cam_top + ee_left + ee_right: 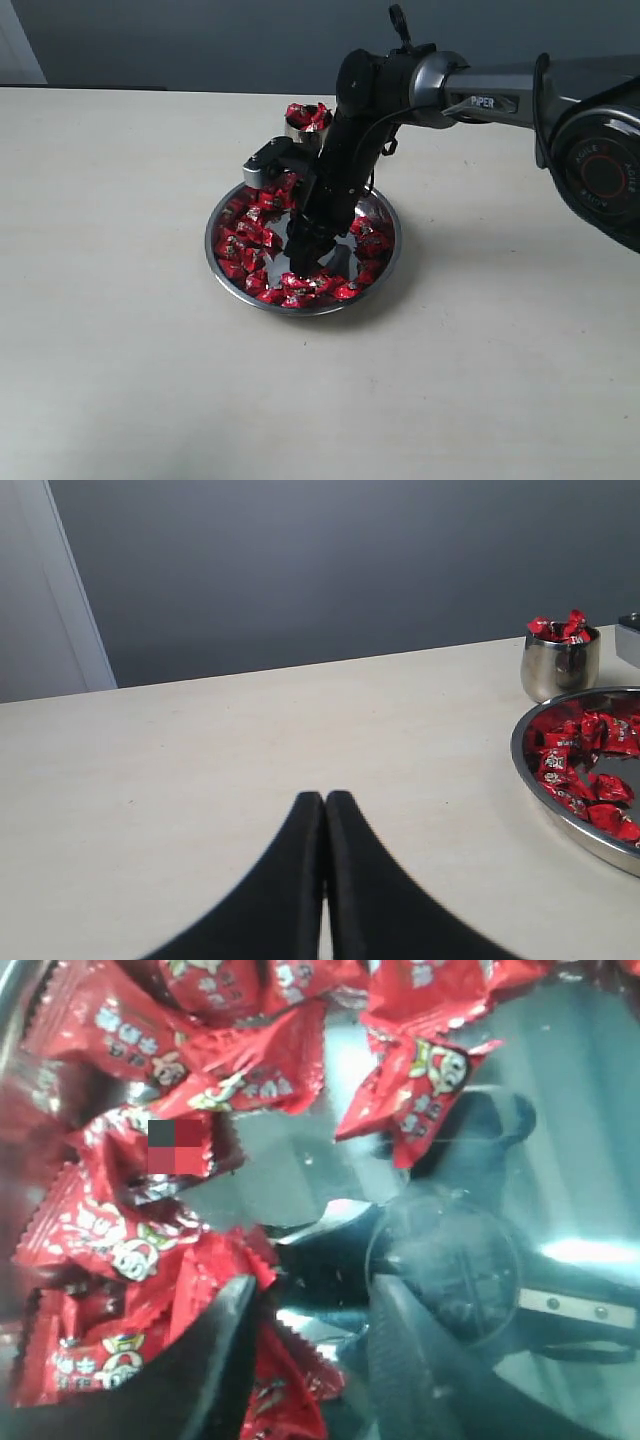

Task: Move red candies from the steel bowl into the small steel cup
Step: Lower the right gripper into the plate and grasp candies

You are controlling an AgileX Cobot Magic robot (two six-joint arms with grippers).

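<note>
Right gripper (303,265) — jaws parted among the red candies (245,237) in the steel bowl (211,255); best close on one wrapper, then lift straight.

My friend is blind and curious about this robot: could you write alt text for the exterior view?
A black robot arm reaches in from the right, its end effector down among red candies in a wide steel bowl on a pale table. Just behind the bowl stands a small steel cup heaped with more candies.
</note>
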